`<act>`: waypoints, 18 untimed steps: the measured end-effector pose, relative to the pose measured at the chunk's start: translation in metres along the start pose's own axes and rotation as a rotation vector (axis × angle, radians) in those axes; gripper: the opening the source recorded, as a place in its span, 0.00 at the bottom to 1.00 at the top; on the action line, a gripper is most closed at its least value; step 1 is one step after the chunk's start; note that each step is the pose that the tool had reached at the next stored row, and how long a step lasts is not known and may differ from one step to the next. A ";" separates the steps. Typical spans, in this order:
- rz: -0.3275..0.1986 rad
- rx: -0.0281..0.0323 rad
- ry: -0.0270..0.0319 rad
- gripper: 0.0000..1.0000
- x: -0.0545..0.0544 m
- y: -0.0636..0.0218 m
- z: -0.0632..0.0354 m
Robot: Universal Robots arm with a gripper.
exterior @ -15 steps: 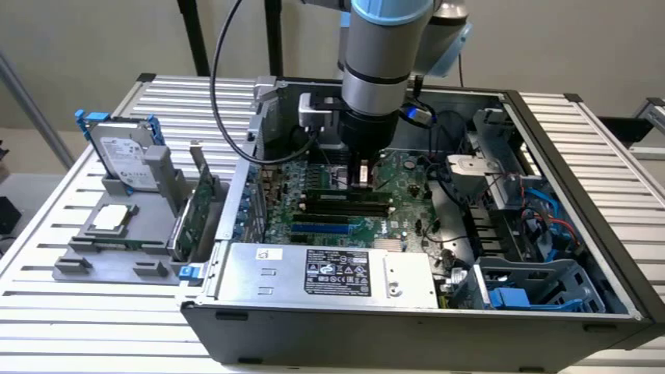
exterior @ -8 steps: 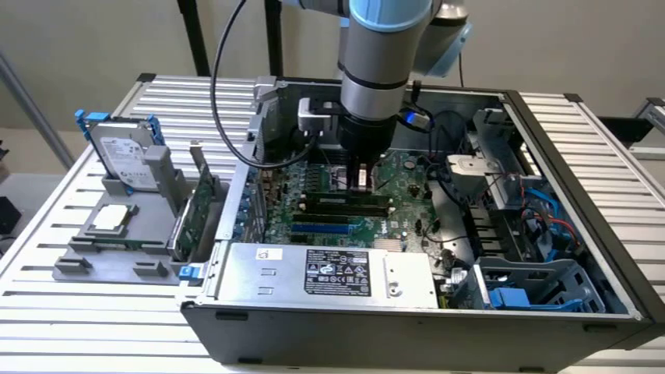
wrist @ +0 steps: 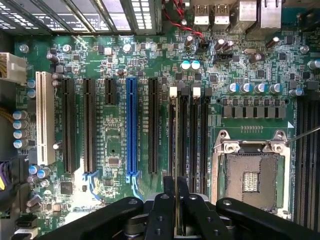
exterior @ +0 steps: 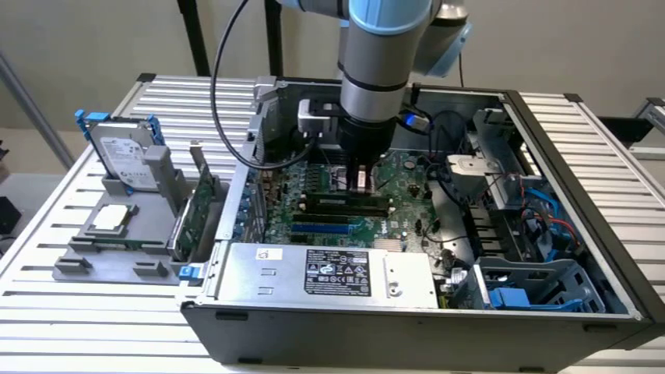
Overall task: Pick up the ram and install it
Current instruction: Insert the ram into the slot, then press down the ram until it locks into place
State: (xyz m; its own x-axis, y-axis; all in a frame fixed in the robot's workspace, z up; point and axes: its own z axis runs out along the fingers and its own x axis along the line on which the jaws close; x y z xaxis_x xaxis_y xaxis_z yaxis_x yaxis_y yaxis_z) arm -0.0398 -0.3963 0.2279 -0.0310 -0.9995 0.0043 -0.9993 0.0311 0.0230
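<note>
Now your end effector is pinched narrow on the ram, held edge-on right over the white-latched slot beside the CPU socket. Keep it parallel to that slot, square, and press evenly.

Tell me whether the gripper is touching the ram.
Touching. The wrist view shows the gripper clamped against both faces of the edge-on ram.
</note>
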 end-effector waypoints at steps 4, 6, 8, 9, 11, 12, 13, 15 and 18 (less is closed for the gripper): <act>0.000 0.0000 0.0014 0.00 0.000 0.0000 0.0009; 0.000 0.0000 0.0019 0.00 0.000 0.0000 0.0015; 0.000 -0.0001 0.0026 0.00 0.000 0.0000 0.0019; 0.000 -0.0001 0.0028 0.00 0.000 0.0000 0.0021; 0.000 0.0001 0.0027 0.00 0.000 -0.0001 0.0027; 0.000 0.0001 0.0029 0.00 0.000 -0.0001 0.0029; 0.000 0.0001 0.0031 0.00 0.000 -0.0001 0.0030; 0.000 0.0000 0.0033 0.00 0.000 0.0000 0.0032; 0.000 0.0001 0.0034 0.00 0.000 0.0001 0.0035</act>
State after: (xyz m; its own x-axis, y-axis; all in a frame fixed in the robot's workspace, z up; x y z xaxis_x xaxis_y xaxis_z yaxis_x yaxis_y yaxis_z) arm -0.0400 -0.3963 0.2244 -0.0312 -0.9995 0.0077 -0.9992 0.0314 0.0230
